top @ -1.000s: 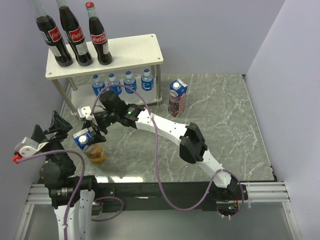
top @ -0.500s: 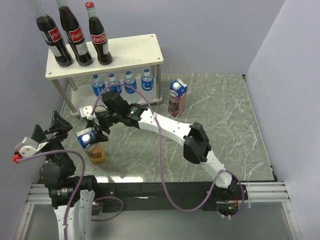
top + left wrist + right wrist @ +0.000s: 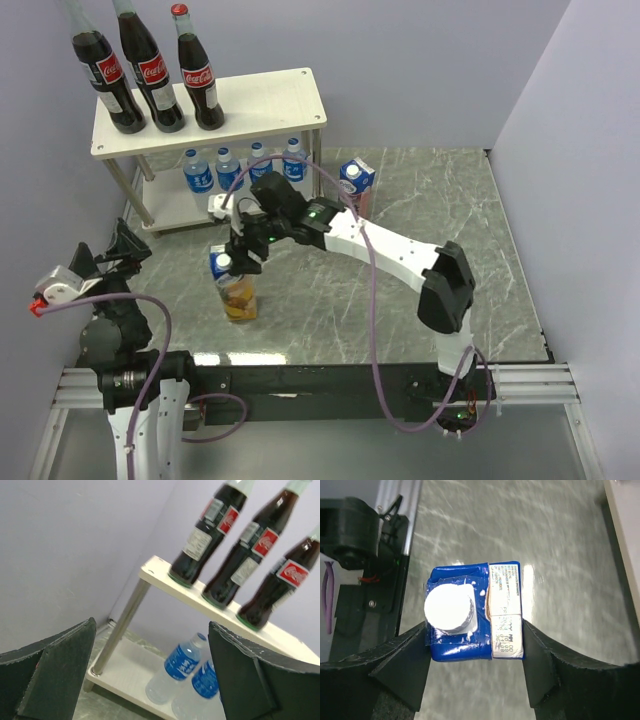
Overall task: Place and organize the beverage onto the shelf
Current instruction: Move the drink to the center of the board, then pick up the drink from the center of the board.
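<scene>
Lilac walls (image 3: 420,60) on three sides; grey-green marbled tabletop (image 3: 470,220); even light.

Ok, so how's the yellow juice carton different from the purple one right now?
The yellow carton is clamped at its top in the right pincer; the purple carton stands free, ungripped. The yellow carton is out on the table, away from the shelf; the purple carton stands beside the shelf's right end. The yellow carton's body is yellow-orange, the purple carton's dark. Both are tall with blue tops.
</scene>
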You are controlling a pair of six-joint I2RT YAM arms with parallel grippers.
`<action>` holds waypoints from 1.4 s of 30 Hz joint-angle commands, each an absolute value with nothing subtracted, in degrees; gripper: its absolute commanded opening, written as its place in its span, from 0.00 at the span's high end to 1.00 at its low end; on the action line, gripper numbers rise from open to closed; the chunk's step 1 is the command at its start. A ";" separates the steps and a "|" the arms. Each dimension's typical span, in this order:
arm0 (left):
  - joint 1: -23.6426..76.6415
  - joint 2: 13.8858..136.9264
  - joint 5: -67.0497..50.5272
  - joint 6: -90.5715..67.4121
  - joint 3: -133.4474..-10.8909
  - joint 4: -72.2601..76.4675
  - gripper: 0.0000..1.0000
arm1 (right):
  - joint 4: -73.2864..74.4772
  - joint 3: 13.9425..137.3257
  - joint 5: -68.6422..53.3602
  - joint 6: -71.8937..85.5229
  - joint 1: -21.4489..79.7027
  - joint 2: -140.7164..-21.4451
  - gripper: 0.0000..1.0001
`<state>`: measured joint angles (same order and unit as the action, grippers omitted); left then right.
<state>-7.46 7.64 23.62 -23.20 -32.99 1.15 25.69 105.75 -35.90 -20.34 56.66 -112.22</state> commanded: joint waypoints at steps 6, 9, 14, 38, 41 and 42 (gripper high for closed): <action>-7.82 13.70 2.85 -20.40 -31.91 6.50 0.00 | 16.44 97.13 -30.24 -14.41 52.30 -95.38 1.00; -7.56 17.03 -11.57 -18.81 -31.20 9.83 0.01 | 15.21 92.56 -26.55 -13.72 50.37 -90.80 1.00; -5.81 22.05 -28.62 -21.97 -28.74 17.39 0.01 | 15.03 86.59 -21.71 -13.01 46.32 -84.22 1.00; 47.90 68.45 -2.73 -1.32 -31.99 34.26 0.00 | 16.61 77.00 -11.34 -6.07 38.06 -71.73 1.00; 49.48 74.25 -0.53 -0.97 -32.96 38.84 0.00 | 16.70 76.55 -11.69 -4.93 37.45 -70.14 1.00; 49.83 75.14 -0.18 -0.97 -33.22 39.80 0.00 | 16.70 76.55 -11.78 -4.66 37.18 -69.79 1.00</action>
<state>48.49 73.45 -4.54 -2.57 -29.98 30.00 31.42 73.49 -10.50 -7.51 38.09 -77.08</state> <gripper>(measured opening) 0.995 0.711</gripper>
